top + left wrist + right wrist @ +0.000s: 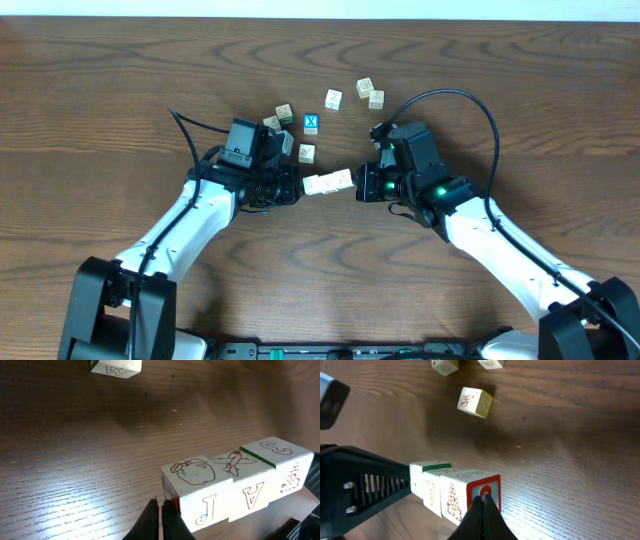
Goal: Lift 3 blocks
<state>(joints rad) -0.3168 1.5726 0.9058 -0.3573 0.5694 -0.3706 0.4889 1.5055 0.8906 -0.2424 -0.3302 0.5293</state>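
Three cream-white blocks (pixel 328 182) form one tight row, end to end, between my two grippers at the table's middle. My left gripper (pixel 298 186) is shut, its tips (pixel 161 505) pressed against the row's end block (pixel 200 492) with the J face. My right gripper (pixel 358 186) is shut too, its tips (pixel 483 500) pushed onto the red-framed end face (pixel 490 485). Neither holds anything between its fingers; the row is squeezed between the two. A dark shadow on the wood lies apart from the row, so the blocks seem to hang above the table.
Behind the row lie loose cubes: a blue X cube (pixel 311 123), one by my left wrist (pixel 307 153), two at back left (pixel 285 112), three at back right (pixel 365 87). Nearby cubes also show in the wrist views (pixel 115 366) (pixel 475 401).
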